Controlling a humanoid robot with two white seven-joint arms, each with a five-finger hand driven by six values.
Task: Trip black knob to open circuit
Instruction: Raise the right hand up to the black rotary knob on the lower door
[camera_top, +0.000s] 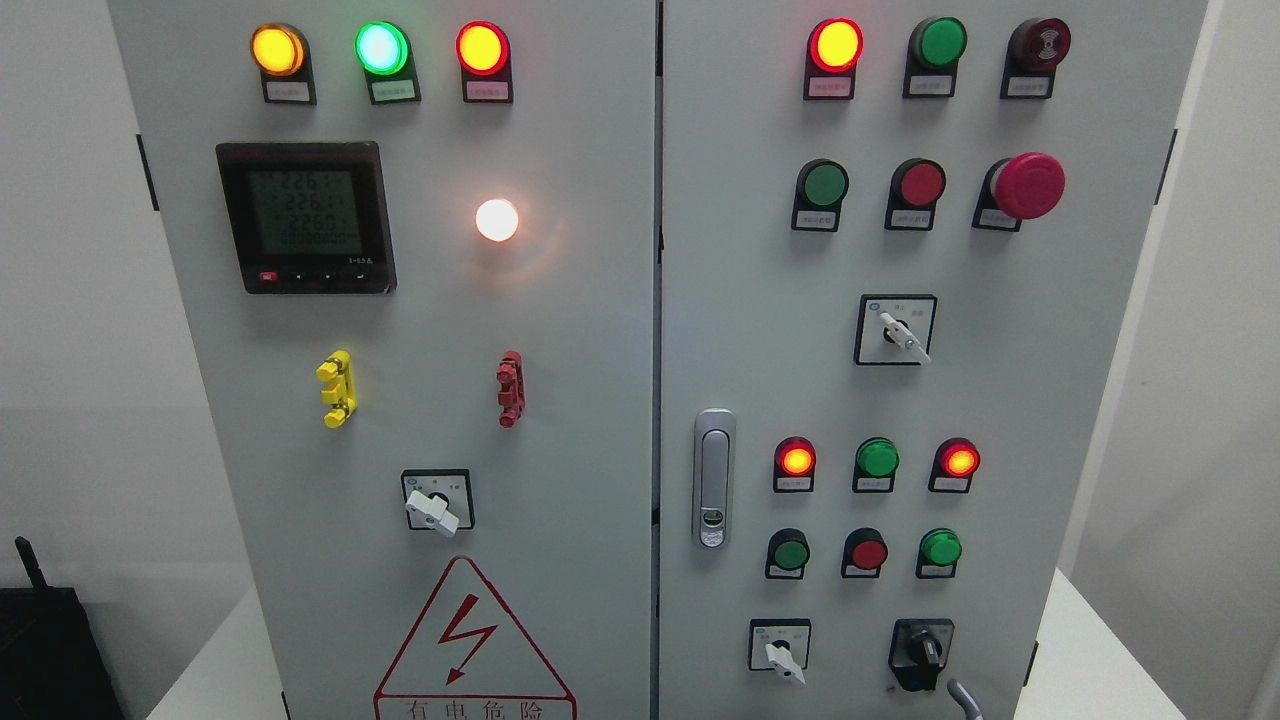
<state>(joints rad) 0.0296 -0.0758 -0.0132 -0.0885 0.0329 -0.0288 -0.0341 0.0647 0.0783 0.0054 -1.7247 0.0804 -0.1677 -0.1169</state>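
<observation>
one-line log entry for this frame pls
stage: reach | target: black knob, right door bottom right, untouched | robot hands: one fingertip in view near the knob | cabinet doors: shut | white lamp: lit

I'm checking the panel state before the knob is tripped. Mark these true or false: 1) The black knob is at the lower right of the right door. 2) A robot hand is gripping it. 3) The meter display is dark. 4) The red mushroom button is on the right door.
1) True: the black knob sits low on the right door.
2) False: only a robot fingertip is in view; the knob is untouched.
3) False: the meter on the left door shows lit digits.
4) True: the red mushroom button is at the upper right.
</observation>
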